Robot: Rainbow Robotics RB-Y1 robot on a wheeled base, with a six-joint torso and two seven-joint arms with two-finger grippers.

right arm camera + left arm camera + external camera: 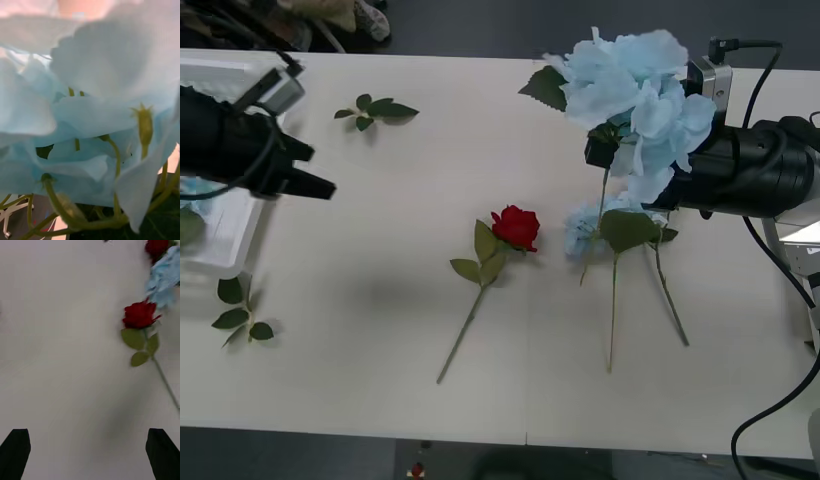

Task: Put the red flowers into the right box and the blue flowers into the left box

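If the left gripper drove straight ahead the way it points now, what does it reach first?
Probably the white table, left of the deep-red artificial rose; the left gripper, jaws open, has bare tabletop before it. Depth is uncertain.

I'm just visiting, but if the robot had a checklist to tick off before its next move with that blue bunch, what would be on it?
1. Right gripper grasps the blue flowers: ok, bunch is lifted above the table.
2. Stems hang free of the table: cannot tell, they dangle low.
3. Path to the left box: not ok, the left gripper hovers open beside it.
4. Red flower out of the way: ok, lying flat mid-table.
5. Another blue cluster left on the table: ok, still to be picked.
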